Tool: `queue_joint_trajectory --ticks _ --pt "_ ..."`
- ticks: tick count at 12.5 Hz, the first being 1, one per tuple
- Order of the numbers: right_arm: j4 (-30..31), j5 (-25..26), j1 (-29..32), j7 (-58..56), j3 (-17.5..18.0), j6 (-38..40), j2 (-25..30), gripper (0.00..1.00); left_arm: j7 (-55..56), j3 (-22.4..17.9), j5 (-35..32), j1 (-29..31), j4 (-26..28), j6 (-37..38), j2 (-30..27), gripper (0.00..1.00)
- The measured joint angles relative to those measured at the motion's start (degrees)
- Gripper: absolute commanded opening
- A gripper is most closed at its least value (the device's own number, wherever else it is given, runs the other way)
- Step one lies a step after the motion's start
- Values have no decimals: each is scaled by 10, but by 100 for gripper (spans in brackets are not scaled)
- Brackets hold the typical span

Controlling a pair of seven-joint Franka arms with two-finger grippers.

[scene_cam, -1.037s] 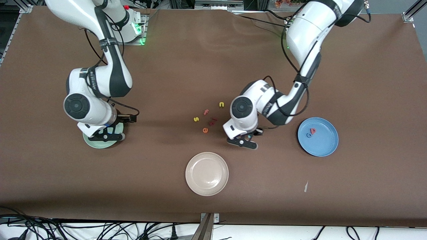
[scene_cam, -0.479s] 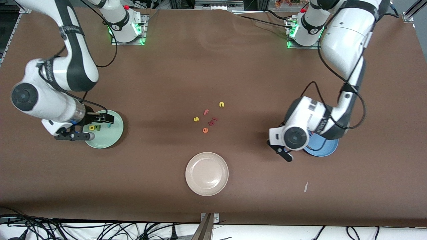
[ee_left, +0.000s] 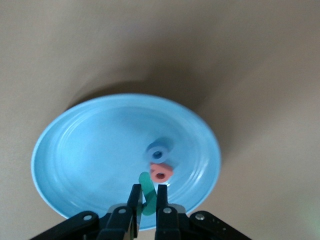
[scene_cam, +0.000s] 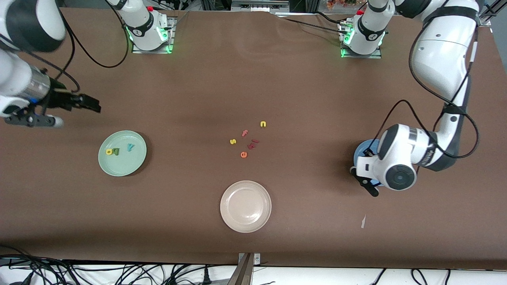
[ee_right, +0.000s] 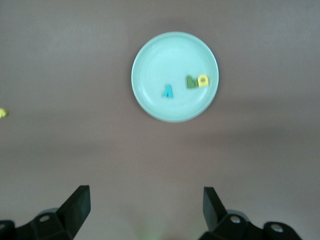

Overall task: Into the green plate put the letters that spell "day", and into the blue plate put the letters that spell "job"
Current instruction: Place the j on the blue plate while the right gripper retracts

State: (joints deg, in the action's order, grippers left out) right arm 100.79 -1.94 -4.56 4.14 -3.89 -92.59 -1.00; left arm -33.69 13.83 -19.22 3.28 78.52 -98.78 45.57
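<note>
The blue plate [ee_left: 75,150] lies under my left gripper [ee_left: 148,192], which is shut on the teal j [ee_left: 146,180] just above the plate's rim. The blue o [ee_left: 158,150] and red b [ee_left: 161,172] rest together inside that plate. In the front view the left arm covers most of the blue plate [scene_cam: 361,150], with the left gripper [scene_cam: 371,189] at its edge. The green plate [scene_cam: 136,160] holds the yellow a [scene_cam: 109,151], green d [scene_cam: 116,151] and teal y [scene_cam: 130,147]. My right gripper [scene_cam: 89,106] hangs open and empty, high over the right arm's end of the table.
A beige plate [scene_cam: 245,206] sits nearest the front camera. Loose letters lie mid-table: yellow n [scene_cam: 263,124], red f [scene_cam: 244,133], yellow s [scene_cam: 233,141], orange e [scene_cam: 243,154] and small red pieces [scene_cam: 253,143]. A white scrap [scene_cam: 363,221] lies nearer the front camera than the blue plate.
The left arm carried the teal j from beside the loose letters to over the blue plate. The right arm rose away from the green plate, uncovering its three letters.
</note>
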Motion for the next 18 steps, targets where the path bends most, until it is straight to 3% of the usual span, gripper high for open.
queue_joint_trajectory --ticks 2,3,4,5,13,18 --pt "-40 2 0 0 -1 56 4 100 -41 2 1 29 22 -37 0 0" --pt "-58 5 0 0 -2 73 2 100 -61 3 9 43 33 -57 0 29" --pt "-76 10 0 0 -3 88 0 100 -75 3 31 54 44 -71 0 74" --pt "-91 13 0 0 -5 100 -2 100 -83 4 56 61 53 -78 0 100" --pt "-108 15 -29 3 -33 87 -32 100 -83 21 74 61 58 -76 -26 100" --pt "-109 17 -33 3 -40 54 -32 100 -17 23 134 61 40 10 -95 100"
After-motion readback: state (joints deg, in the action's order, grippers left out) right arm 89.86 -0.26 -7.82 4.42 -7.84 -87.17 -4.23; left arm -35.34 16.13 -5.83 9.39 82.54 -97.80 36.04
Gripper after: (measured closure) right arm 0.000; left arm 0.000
